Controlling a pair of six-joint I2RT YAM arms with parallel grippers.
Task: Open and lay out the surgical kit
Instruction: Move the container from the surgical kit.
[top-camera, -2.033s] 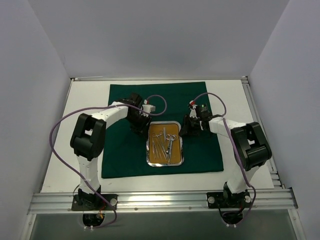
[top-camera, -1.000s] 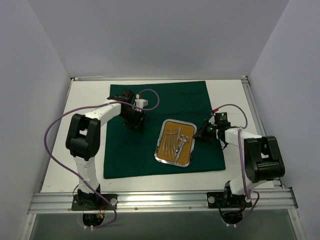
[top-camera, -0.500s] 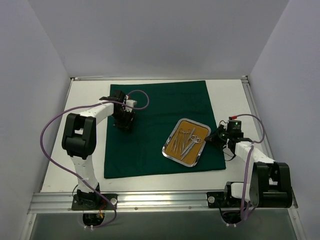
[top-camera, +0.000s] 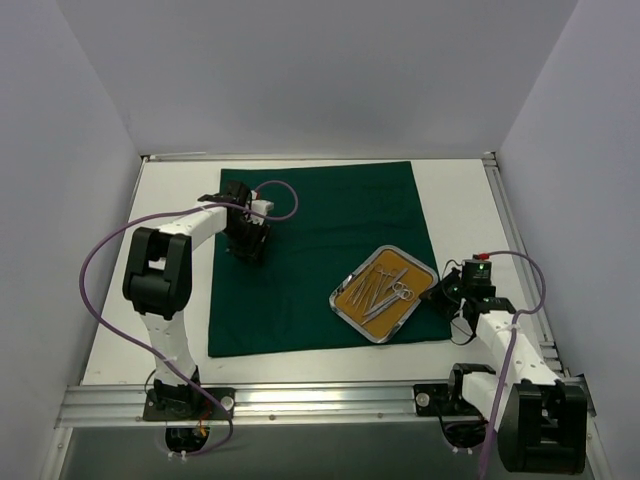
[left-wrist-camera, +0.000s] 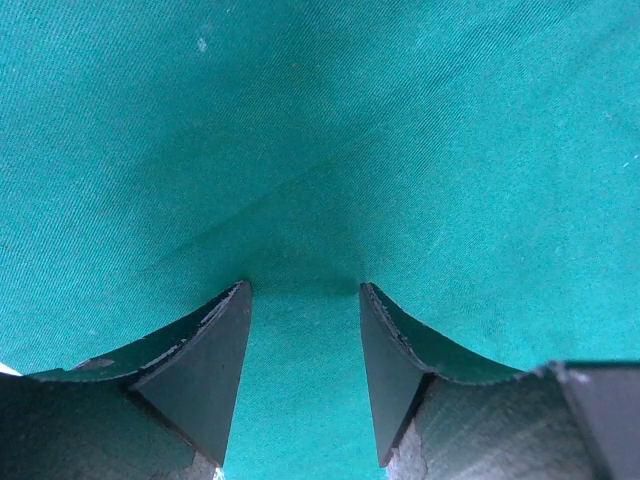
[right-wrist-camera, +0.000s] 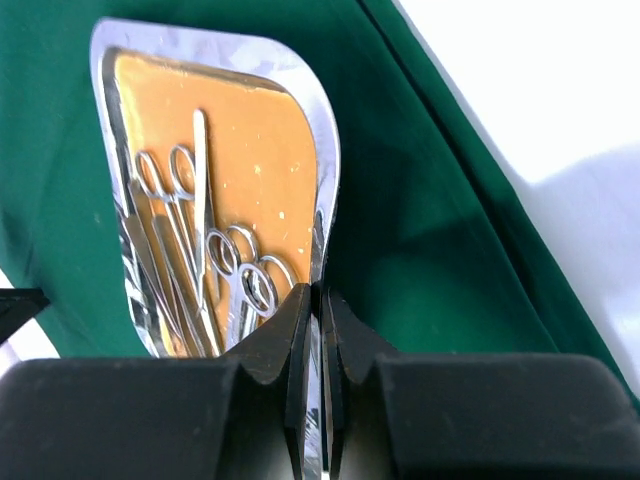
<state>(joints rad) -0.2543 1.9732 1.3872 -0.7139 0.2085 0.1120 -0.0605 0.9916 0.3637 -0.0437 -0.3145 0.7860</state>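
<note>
The steel tray (top-camera: 351, 297) sits on the lower right part of the dark green drape (top-camera: 330, 205), turned on a diagonal, one corner close to the drape's right edge. A tan liner covers its floor, and the silver instruments (top-camera: 386, 286) lie on it in a loose bundle, all within the rim. The ring handles of scissors or forceps show in the right wrist view; the exact count is hard to tell. The drape itself is spread flat over the white table (top-camera: 175, 195).

The right gripper (right-wrist-camera: 318, 300) has its jaws clamped together on the tray's rim, with the thin steel edge pinched between the two fingers. Its arm lies low at the lower right of the overhead view, the forearm reaching up-left to the tray.

The left arm arches over the drape's upper left area. The left gripper (left-wrist-camera: 304, 300) points down at the cloth, jaws apart, with only green fabric between the fingers — a faint crease runs there.
</note>
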